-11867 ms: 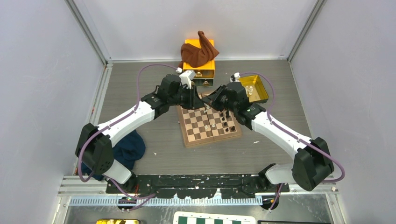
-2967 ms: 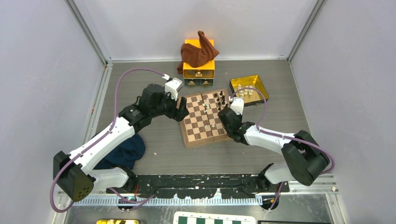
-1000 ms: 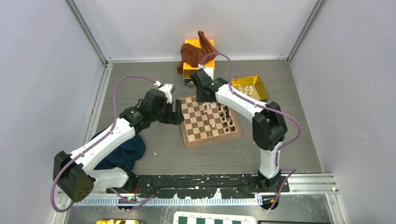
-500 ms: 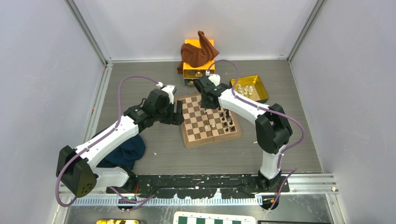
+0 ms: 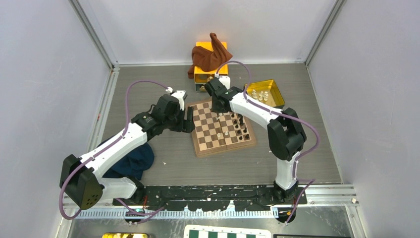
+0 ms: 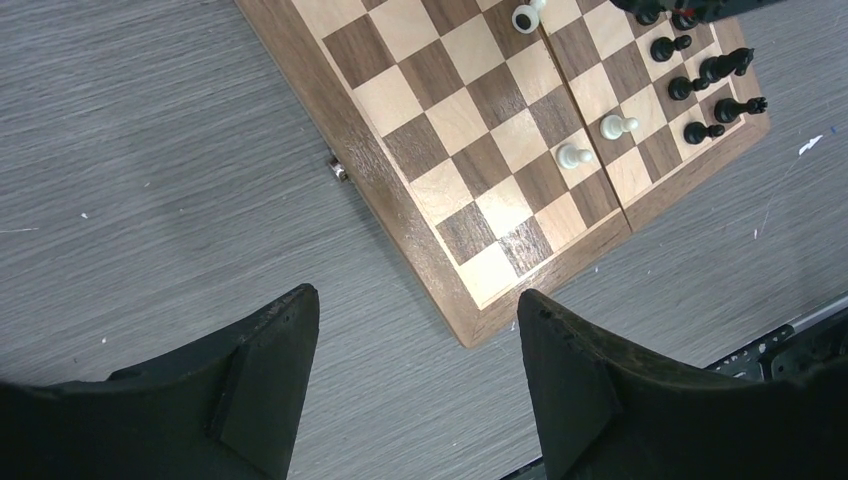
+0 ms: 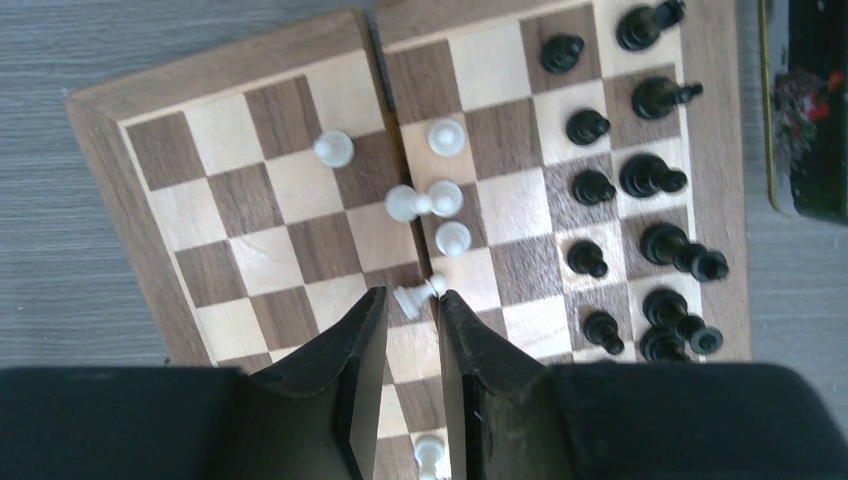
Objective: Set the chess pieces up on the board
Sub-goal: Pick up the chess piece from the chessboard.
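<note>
Board sits mid-frame in the top view, flat on the worktop. It's rotated a little, with the fold seam running up-down through its middle.

Black pieces fill the two right-hand columns in the right wrist view, roughly one per square. White pieces are scattered around the seam at centre frame. Several are seen from above, and one lies flat against a neighbour.

Left end effector: fingers spread wide with nothing between them. In its wrist view it's over bare worktop, just off the board's lower corner. In the top view it's at the board's left edge.

Right end effector: fingers drawn close with a narrow gap left between them. A tipped white piece lies slantwise right at the fingertips, over the seam. Can't tell whether it's pinched or just lying on the board under the tips. One more white pawn shows through the gap at the bottom of that frame. In the top view the right arm reaches over the board's upper edge.

Yellow tray is just upper right of the board and holds spare white pieces. Orange drawer box is above the board near the back wall, with a brown cloth draped over it. Blue cloth is bunched at lower left, beside the left arm.
</note>
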Controlling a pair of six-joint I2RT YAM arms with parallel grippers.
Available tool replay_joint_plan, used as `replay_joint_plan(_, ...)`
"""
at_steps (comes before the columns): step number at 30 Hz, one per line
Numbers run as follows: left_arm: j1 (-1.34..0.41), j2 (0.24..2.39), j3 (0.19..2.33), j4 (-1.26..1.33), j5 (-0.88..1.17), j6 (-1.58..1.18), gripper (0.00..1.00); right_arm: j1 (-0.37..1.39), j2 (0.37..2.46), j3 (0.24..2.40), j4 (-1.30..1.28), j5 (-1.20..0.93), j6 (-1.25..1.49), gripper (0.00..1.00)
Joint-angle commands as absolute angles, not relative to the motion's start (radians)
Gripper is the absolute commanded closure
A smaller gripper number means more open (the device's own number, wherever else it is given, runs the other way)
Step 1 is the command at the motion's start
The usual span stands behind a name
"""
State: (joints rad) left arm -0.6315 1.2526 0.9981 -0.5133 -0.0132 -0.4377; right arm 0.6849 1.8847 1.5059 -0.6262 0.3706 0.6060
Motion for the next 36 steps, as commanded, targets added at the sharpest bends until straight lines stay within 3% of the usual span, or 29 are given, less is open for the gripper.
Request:
replay_joint_plan(1, -0.625, 1.24, 1.02, -0.479, -0.031, -0.429, 0.27, 0.682, 1.928, 1.619, -0.581, 0.336, 0.516, 0.68)
replay_joint_plan(13, -0.623, 1.244, 1.018, -0.483, -0.047, -0.432, 0.27, 0.672, 2.104, 1.804, -0.605, 0.29, 0.443, 0.61)
replay_joint_plan(28, -0.611, 1.27, 1.02, -0.467, -0.039, -0.416, 0.27, 0.642, 2.18, 1.865, -0.607, 0.263, 0.42, 0.61)
replay_joint_plan(36, -0.596, 1.278, 1.023, -0.466, -0.032, -0.409, 0.27, 0.641, 2.213, 1.909, -0.634, 0.237, 0.419, 0.66)
